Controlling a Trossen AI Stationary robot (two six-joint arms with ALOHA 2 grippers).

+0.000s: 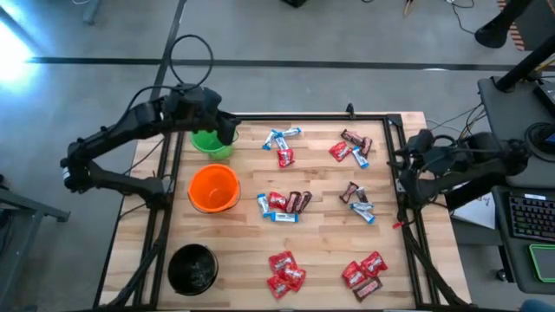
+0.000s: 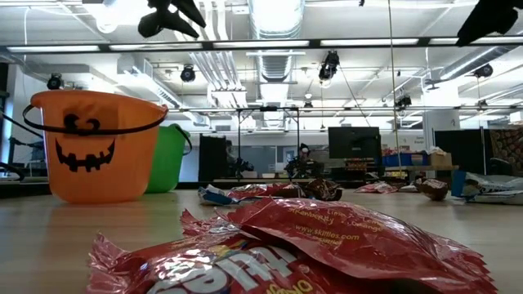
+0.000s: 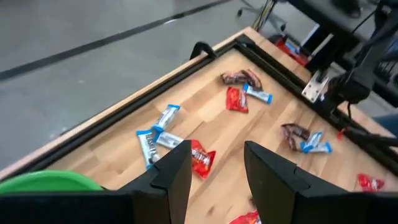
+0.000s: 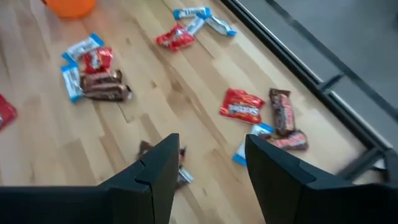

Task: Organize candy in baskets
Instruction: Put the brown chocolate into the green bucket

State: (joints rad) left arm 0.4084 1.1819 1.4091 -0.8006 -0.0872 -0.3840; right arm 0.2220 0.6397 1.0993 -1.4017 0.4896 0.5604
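Observation:
Wrapped candy lies in several clusters on the wooden table: blue-and-white and red ones near the far edge, a mixed group at far right, a middle group, and red ones near the front. The green basket, orange basket and black basket stand in a column on the table's left. My left gripper hovers open over the green basket. My right gripper is open above the table's right edge, to the right of the candy clusters.
A black metal frame runs around the table's edges. A keyboard and desk stand beyond the table's right side. Bare wood shows between the candy clusters, around the middle.

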